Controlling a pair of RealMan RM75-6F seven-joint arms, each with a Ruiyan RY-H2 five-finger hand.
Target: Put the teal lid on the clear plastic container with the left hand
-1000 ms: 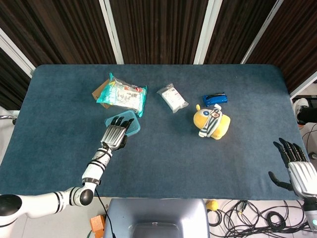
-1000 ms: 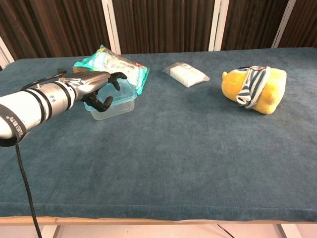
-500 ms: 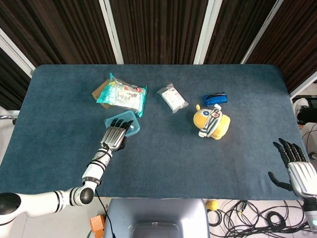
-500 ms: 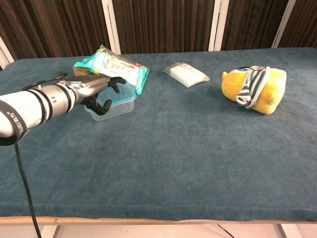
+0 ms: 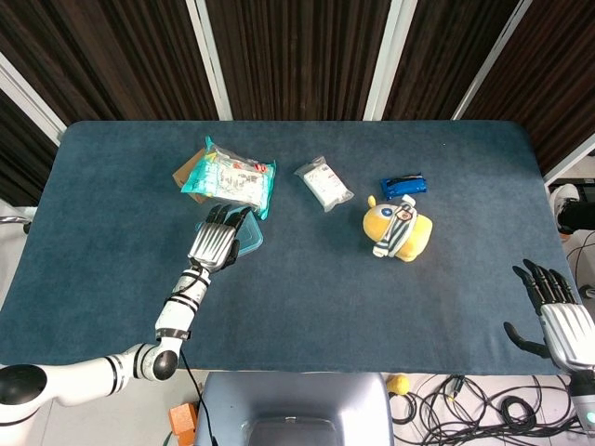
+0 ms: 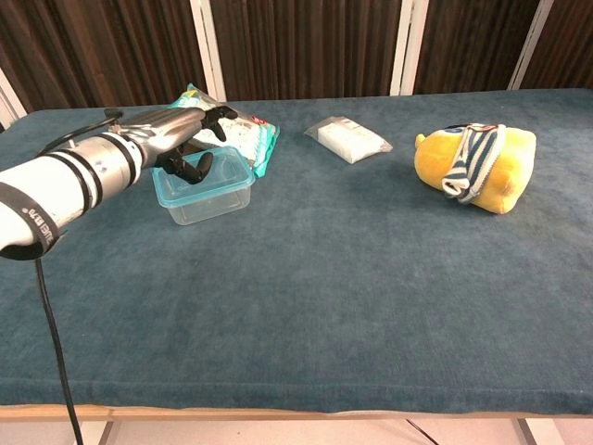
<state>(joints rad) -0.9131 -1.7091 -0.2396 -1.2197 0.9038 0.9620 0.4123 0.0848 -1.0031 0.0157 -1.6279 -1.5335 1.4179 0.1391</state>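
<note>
Your left hand (image 6: 181, 139) hovers over the clear plastic container (image 6: 205, 190), fingers spread and slightly curled, holding nothing. The teal lid (image 6: 213, 173) already sits on top of the container, directly under your fingertips (image 6: 206, 159); from the chest view there looks to be a small gap between them and the lid, though I can't be certain they aren't brushing it. Just beyond your fingers lies a teal snack bag (image 5: 232, 179), its near edge touching or overlapping the far side of the container. Well off to the right of your fingers are a white packet (image 5: 323, 183), a yellow plush toy (image 5: 398, 231) and a small blue wrapper (image 5: 403, 185). Your right hand (image 5: 556, 310) rests past the table's near right corner, fingers apart and empty.
</note>
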